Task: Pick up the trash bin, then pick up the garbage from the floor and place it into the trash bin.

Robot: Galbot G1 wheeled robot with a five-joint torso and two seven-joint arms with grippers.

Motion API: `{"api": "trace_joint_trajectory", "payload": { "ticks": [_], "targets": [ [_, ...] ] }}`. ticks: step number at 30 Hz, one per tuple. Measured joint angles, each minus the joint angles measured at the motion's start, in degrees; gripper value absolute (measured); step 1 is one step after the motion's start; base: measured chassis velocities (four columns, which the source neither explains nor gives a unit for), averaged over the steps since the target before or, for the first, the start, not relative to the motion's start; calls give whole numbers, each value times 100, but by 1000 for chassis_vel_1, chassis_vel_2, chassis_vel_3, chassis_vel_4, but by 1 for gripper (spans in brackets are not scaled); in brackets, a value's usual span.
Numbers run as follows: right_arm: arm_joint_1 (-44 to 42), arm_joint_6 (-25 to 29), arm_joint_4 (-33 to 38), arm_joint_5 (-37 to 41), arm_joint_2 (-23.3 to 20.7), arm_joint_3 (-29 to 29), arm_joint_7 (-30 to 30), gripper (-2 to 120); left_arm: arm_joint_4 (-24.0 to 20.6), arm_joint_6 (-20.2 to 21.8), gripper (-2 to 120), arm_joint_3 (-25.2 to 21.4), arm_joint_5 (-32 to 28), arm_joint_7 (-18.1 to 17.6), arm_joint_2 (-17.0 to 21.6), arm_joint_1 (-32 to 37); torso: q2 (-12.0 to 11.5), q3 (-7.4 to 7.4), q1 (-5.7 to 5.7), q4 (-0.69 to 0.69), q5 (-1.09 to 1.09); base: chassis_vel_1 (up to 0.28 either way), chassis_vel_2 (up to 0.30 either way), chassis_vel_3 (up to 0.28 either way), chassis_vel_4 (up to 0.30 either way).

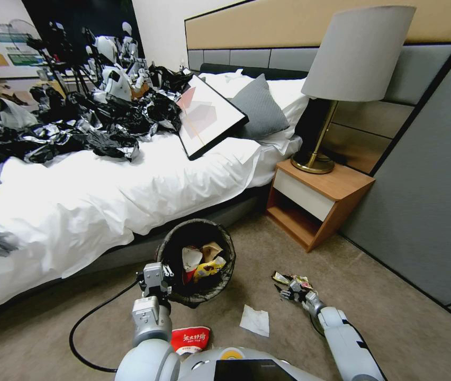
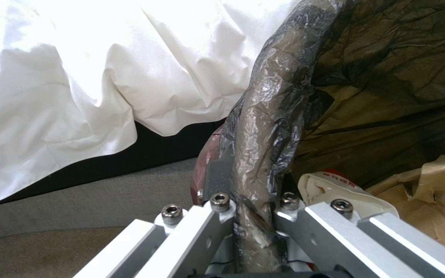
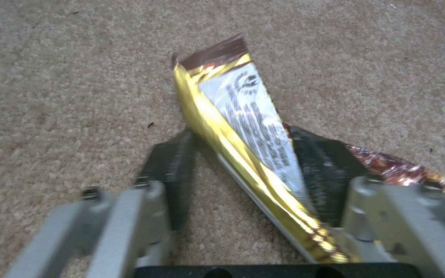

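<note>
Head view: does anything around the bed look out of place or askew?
Yes. A heap of crumpled black plastic sheeting sprawls across the white bed, and a framed picture lies tilted on the bedding against the grey pillow instead of hanging on a wall.

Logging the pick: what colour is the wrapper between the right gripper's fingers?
Gold and brown with a silver printed panel, wrapper; clearest in the right wrist view.
</note>
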Motion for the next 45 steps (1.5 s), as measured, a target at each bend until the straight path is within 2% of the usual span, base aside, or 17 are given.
{"api": "trace_joint_trajectory", "payload": {
  "ticks": [9, 11, 17, 22, 24, 26, 28, 29, 31, 32, 34, 35, 37, 38, 41, 42, 45],
  "targets": [
    [18, 0, -20, 74, -3, 7, 38, 4, 0, 0, 0, 0, 0, 0, 0, 0, 0, 1, 0, -5, -2, 0, 0, 0, 0],
    [17, 0, -17, 80, -3, 8, 42, 0, 0, 0, 0, 0, 0, 0, 0, 0, 0, 1, 0, -5, -2, 0, 0, 0, 0],
    [-4, 29, 9, 142, 5, -10, 118, 0, 0, 0, 0, 0, 0, 0, 0, 0, 0, 1, 1, -4, -1, 0, 0, 0, 0],
    [-194, 66, 522, 753, 22, -235, 468, 0, 0, 0, 0, 0, 0, 0, 0, 0, 0, 1, 1, -3, -2, 0, 0, 0, 0],
    [-415, 0, 1106, 1169, 49, -386, 677, 0, 0, 0, 0, 0, 0, 0, 0, 1, 0, 1, 1, -3, -2, 0, 0, 0, 0],
    [-483, -10, 1289, 1261, 60, -430, 734, 0, 0, 0, 0, 0, 0, -1, 0, 0, 0, 1, 1, -4, -3, 0, 0, 0, 0],
    [-783, -85, 2182, 1638, 101, -621, 951, 0, 0, 0, 0, 0, 0, 0, 0, 0, -1, 1, 1, -4, -1, 0, 0, 0, 0],
    [-783, -85, 2182, 1638, 101, -621, 951, 0, 0, 0, 0, 0, 0, 0, 0, 0, -1, 1, 1, -4, -1, 0, 0, 0, 0],
    [-1051, -131, 3077, 2032, 127, -828, 1072, 0, 0, 0, 0, 0, 0, 0, 0, 0, 0, 1, 1, -3, -2, 0, 0, 0, 0],
    [-1051, -131, 3077, 2032, 127, -828, 1072, 0, 0, 0, 0, 0, 0, 0, 0, 0, 0, 1, 1, -3, -2, 0, 0, 0, 0],
    [-1279, -188, 3893, 2365, 134, -1012, 1137, 0, 0, 0, 0, 0, 0, 0, 0, 0, 0, 0, 0, -3, -4, 0, 0, 0, 0],
    [-1279, -188, 3893, 2365, 134, -1012, 1137, 0, 0, 0, 0, 0, 0, 0, 0, 0, 0, 0, 0, -3, -4, 0, 0, 0, 0],
    [-1443, -200, 4744, 2598, 133, -1188, 1134, 0, 0, 0, 0, 0, 0, 0, 0, 0, 0, 0, 1, -3, 0, 0, 0, 0, 0],
    [-1443, -200, 4744, 2598, 133, -1188, 1134, 0, 0, 0, 0, 0, 0, 0, 0, 0, 0, 0, 1, -3, 0, 0, 0, 0, 0],
    [-1594, -221, 5892, 3013, 83, -1504, 911, 0, 0, 0, 0, 0, 0, 0, 0, 0, 0, 0, 1, -2, -2, 0, 0, 0, 0],
    [-1594, -221, 5892, 3013, 83, -1504, 911, 0, 0, 0, 0, 0, 0, 0, 0, 0, 0, 0, 1, -2, -2, 0, 0, 0, 0],
    [-1676, -316, 6744, 3380, -6, -1913, 611, 0, 0, 0, 0, 0, 0, 0, 0, 0, 0, 0, 0, -3, -2, 0, 0, 0, 0]
  ]
}}
